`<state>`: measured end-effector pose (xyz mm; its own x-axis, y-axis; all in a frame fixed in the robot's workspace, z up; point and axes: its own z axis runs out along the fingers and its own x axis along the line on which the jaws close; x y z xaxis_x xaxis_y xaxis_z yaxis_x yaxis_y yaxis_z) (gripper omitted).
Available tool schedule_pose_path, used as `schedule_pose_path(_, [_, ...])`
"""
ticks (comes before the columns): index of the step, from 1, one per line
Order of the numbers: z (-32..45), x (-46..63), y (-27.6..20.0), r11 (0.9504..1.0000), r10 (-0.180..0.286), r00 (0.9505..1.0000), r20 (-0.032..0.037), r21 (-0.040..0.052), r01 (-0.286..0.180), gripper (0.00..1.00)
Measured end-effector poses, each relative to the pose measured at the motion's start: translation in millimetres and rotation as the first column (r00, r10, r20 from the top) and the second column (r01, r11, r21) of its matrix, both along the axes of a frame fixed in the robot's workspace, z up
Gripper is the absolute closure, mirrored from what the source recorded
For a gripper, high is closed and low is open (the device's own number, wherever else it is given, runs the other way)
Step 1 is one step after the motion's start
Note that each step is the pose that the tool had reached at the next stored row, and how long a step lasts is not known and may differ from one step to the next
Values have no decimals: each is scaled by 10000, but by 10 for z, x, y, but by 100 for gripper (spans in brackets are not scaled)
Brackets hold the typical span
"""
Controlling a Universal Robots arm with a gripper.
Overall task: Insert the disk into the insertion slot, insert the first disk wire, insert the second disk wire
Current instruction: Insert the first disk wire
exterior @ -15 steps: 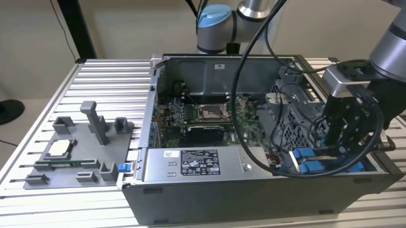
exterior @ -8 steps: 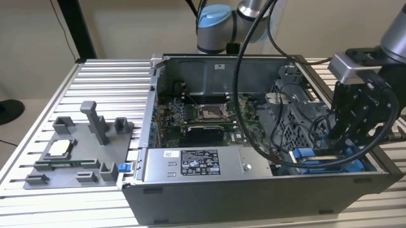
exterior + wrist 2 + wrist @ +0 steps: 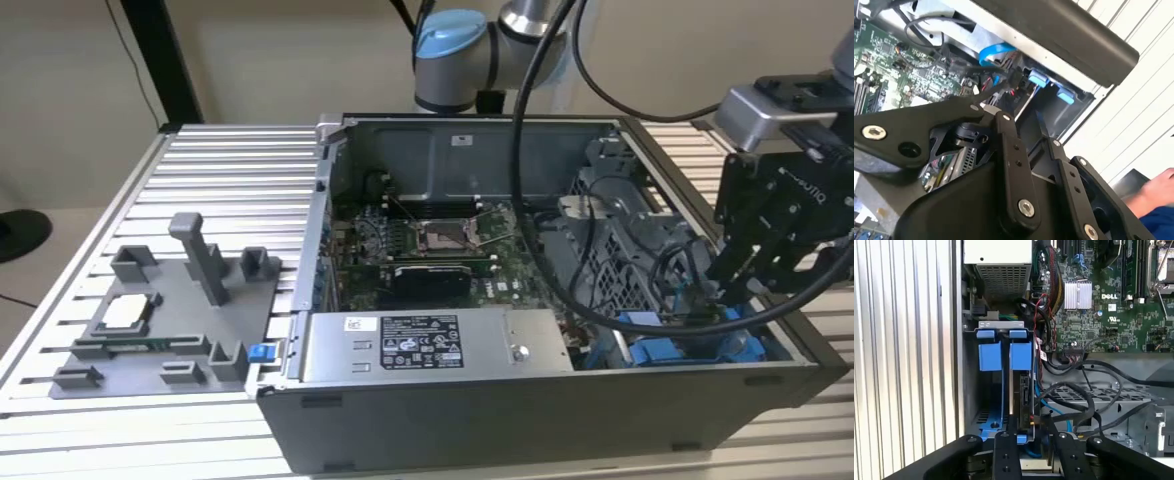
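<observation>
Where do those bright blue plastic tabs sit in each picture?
Exterior view: blue tabs in the near corner of the case, at the exterior view's right.
Second wrist view: inside the case's rim, beside a blue cable.
First wrist view: side by side in the drive bay.
Shared landmark: the green motherboard.

Blue-framed disk (image 3: 1021,360) upright in insertion slot (image 3: 969,385).
</observation>
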<state>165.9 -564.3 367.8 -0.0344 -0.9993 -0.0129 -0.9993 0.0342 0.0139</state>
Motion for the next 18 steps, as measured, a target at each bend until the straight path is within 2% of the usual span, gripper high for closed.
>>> schedule_pose_path(5, [0,97,10,10000,13,10000,0,31,-13,0])
schedule_pose_path(9, [11,106,29,10000,27,10000,0,51,-27,0])
schedule_pose_path(13, [11,150,74,10000,40,10000,0,51,-40,0])
schedule_pose_path(18, [8,173,79,10000,62,10000,0,50,-62,0])
